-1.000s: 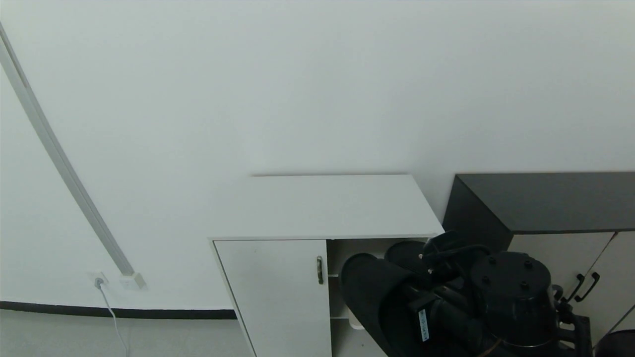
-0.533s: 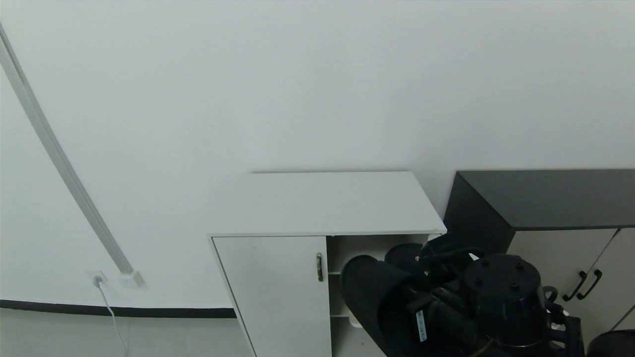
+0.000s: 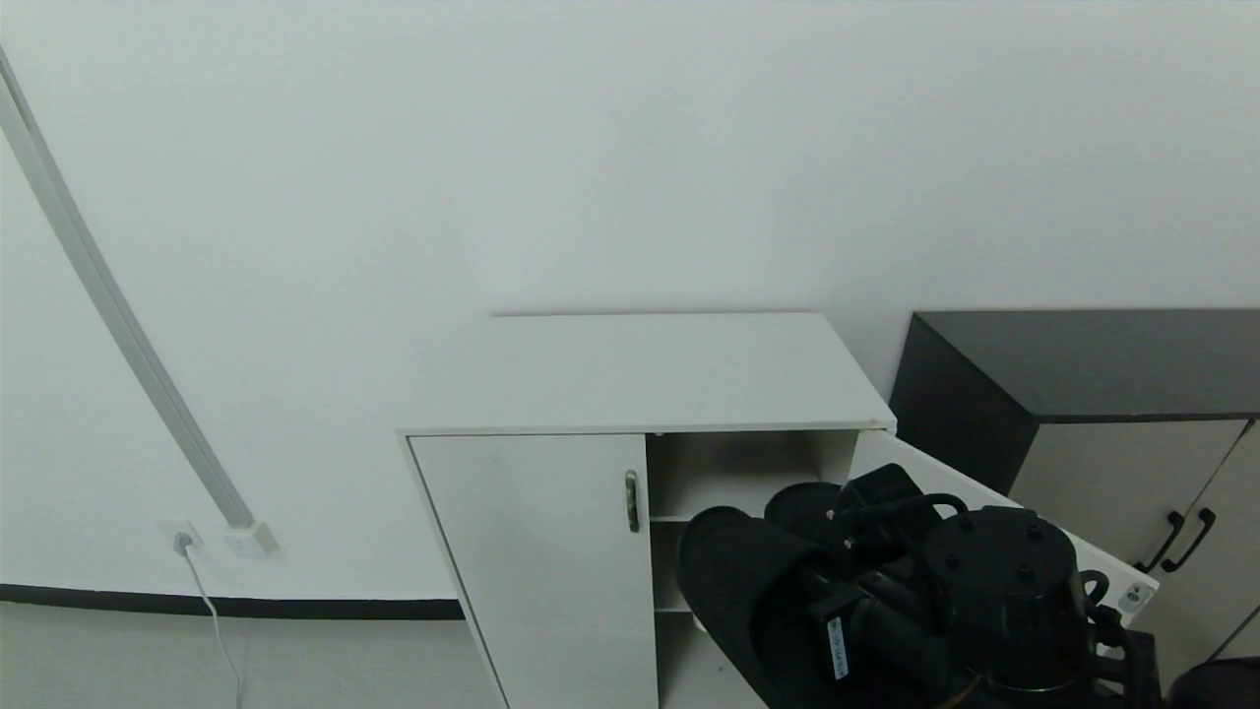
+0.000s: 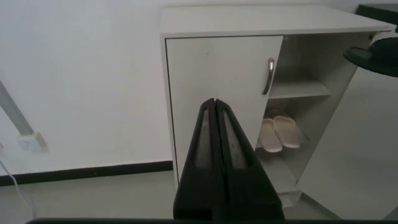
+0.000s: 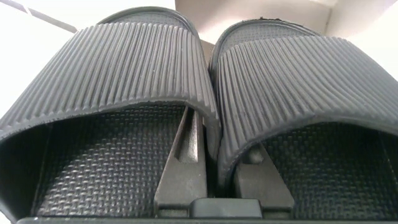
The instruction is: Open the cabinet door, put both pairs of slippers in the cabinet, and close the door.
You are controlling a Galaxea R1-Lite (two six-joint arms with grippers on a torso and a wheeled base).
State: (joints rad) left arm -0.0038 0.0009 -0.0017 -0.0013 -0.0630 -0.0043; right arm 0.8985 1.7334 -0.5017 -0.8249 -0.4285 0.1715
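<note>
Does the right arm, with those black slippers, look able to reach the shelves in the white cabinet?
Probably not from here. The right gripper holds the black slippers well short of the cabinet, whose right door stands open. Nothing seems to block the shelf above the white slippers.

The cabinet (image 3: 640,374) is faced in smooth, matt white board, laminate by its look. A dull metallic sheen is seen on its handle (image 4: 268,76). The black slippers (image 5: 143,62) are made of a matt, rubbery material; the straps are finely ribbed, and the footbeds are pressed with a small woven-looking grain. The white slippers (image 4: 280,132) are smooth and matt, of foam or soft plastic. The left gripper (image 4: 214,106) is finished in matt black, and its fingers (image 4: 202,149) are faced with a grey, grainy surface. The side cabinet (image 3: 1083,364) is topped in matt dark board. The wall (image 3: 591,148) is painted smooth and matt.
</note>
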